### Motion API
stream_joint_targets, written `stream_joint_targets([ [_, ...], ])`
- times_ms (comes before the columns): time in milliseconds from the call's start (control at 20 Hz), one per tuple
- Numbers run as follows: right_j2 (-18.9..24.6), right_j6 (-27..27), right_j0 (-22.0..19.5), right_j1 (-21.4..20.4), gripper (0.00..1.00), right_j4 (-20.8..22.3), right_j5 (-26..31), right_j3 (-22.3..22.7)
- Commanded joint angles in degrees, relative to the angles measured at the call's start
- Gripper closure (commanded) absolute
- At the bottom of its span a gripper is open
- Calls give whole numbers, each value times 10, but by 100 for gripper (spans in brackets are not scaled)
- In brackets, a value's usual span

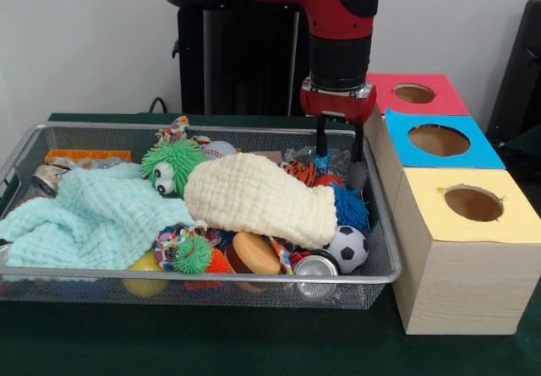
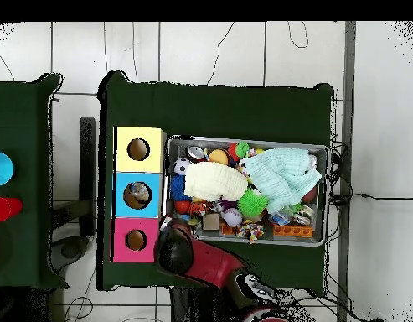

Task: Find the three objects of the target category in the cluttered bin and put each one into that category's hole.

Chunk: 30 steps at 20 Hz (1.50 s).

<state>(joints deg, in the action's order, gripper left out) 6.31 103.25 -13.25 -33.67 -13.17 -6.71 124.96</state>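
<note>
While the bin (image 1: 51, 270) is heaped with a mint cloth (image 1: 89, 215) at the left, a green fuzzy toy (image 1: 172, 165) and a cream cloth (image 1: 258, 194) across the middle, most of what lies beneath is hidden, so the search has to work around these covers. A silver can (image 1: 315, 266) and a small football (image 1: 347, 247) sit at the near right corner; neither is wanted. The gripper (image 1: 340, 155) hangs at the bin's far right corner, its fingers spread and holding nothing, just over some crinkly clear plastic (image 1: 306, 156) that may be a bottle. I would lower straight onto that piece and close gently, since thin walls will buckle. The blue hole (image 1: 439, 140) is just beside the bin, between red and yellow. In the overhead view something already seems to lie inside it.
</note>
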Motion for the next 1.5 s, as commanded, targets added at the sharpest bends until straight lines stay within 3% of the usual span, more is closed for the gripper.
stream_joint_targets([
  [50, -44, 99, 14, 61, 0, -23, -16, -59],
  [300, -83, 125, 51, 47, 0, -78, 37, -48],
  [600, -110, 121, 58, 31, 0, -100, 45, -45],
  [1250, -108, 110, 53, 17, 0, -97, 56, -42],
  [1500, -88, 105, 37, 32, 0, -80, 37, -43],
])
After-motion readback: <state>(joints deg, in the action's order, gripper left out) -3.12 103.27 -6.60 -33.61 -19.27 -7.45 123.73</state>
